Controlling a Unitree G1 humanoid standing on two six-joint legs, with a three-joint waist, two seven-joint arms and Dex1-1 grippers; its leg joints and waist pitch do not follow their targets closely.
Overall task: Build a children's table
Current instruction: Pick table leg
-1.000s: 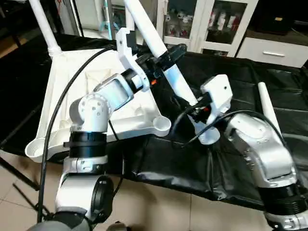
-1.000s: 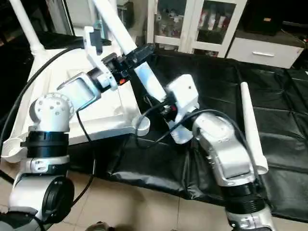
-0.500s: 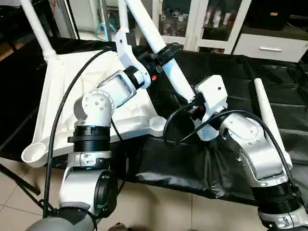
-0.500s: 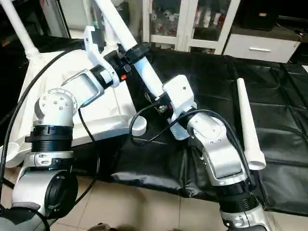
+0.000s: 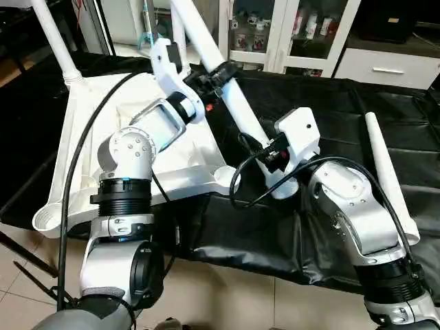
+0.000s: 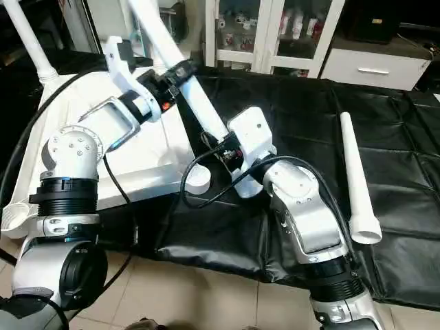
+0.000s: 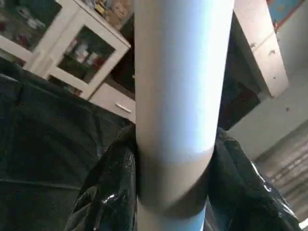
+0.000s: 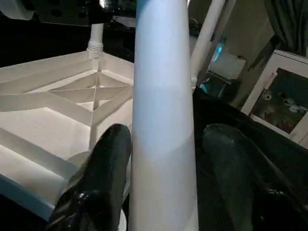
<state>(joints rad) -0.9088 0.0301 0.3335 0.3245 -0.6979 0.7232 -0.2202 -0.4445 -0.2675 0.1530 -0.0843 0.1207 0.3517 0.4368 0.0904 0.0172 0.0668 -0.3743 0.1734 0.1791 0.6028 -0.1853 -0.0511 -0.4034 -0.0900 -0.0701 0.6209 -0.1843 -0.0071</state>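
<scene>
The white tabletop (image 5: 89, 137) lies upside down on the left, its X ribs up (image 8: 48, 110). Two legs stand in its far sockets (image 5: 58, 41) (image 5: 177, 31). A third leg (image 5: 244, 117) slants from upper left down in the air, its lower end above the black cloth, just right of the near corner socket (image 5: 227, 179). My left gripper (image 5: 218, 72) is shut on its upper part, fingers (image 7: 110, 192) pressed on both sides. My right gripper (image 6: 227, 155) sits lower on the same leg (image 8: 163, 120), open, one finger (image 8: 103, 168) against it and the other a little off.
A loose fourth leg (image 5: 388, 175) lies on the black padded cloth (image 5: 330, 89) at the right. The near-left corner socket (image 5: 48, 218) overhangs the table edge. Cabinets with glass doors (image 5: 275, 34) stand behind. Black cables loop from both arms.
My left gripper has closed from wide open onto the slanted leg. My right gripper's fingers have eased apart on it. The camera has shifted a little.
</scene>
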